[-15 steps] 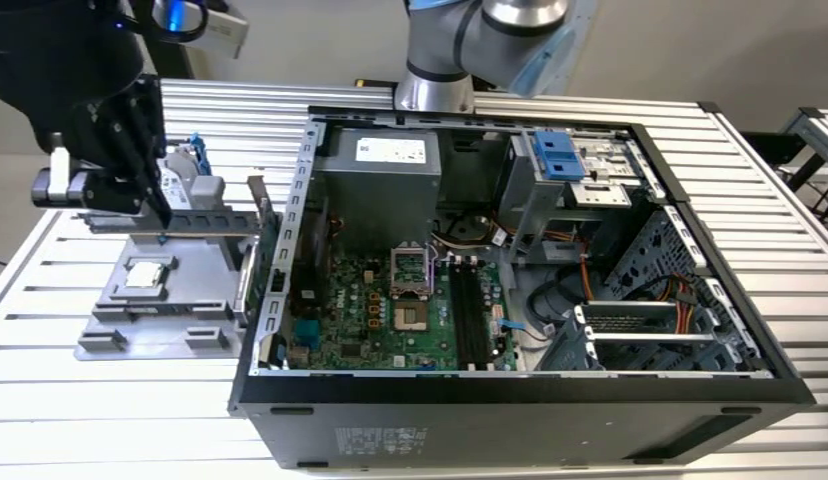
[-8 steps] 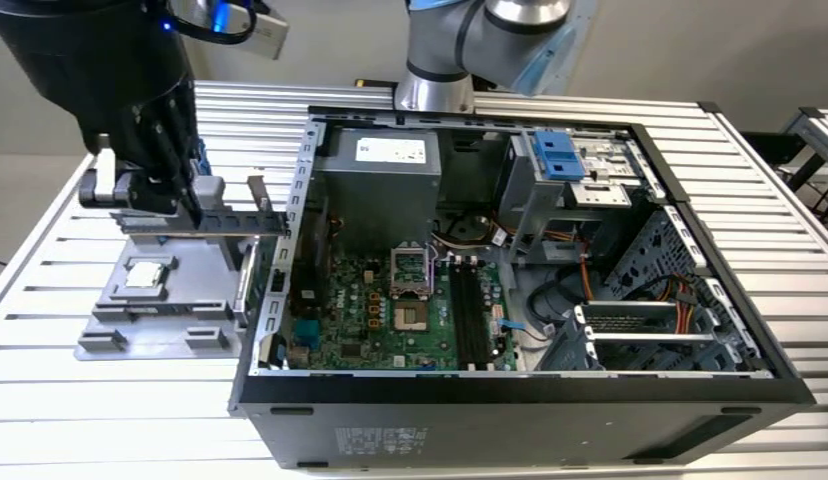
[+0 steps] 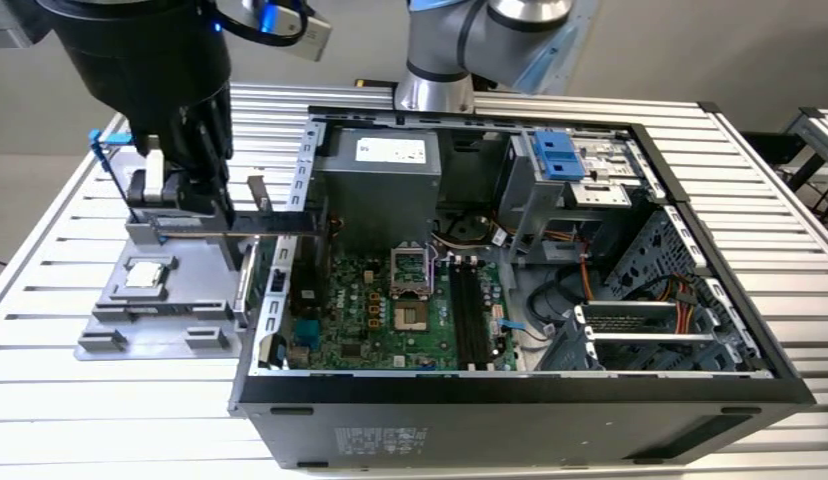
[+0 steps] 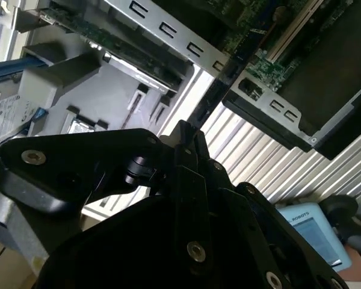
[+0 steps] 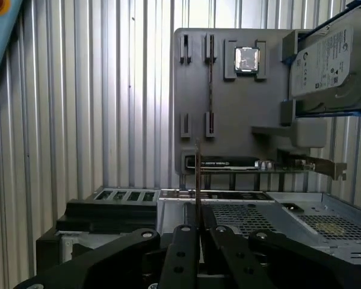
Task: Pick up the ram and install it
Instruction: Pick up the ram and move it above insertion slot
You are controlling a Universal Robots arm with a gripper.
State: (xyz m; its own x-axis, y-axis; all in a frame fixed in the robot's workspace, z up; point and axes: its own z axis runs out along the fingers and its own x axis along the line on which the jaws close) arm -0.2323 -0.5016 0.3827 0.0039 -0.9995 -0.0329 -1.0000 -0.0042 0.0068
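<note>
One ram (image 4: 213, 90) in jaws; gray tray (image 5: 240, 108) holds CPU (image 5: 246, 59), HDD (image 5: 331, 66).

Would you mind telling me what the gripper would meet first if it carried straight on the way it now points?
Most likely the grey parts tray, with the ram held in the gripper touching first, though depth is hard to judge.

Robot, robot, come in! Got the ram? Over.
Gripper jaws shut on the ram. Ram over gray tray, not yet slotted. Case wall close ahead.
</note>
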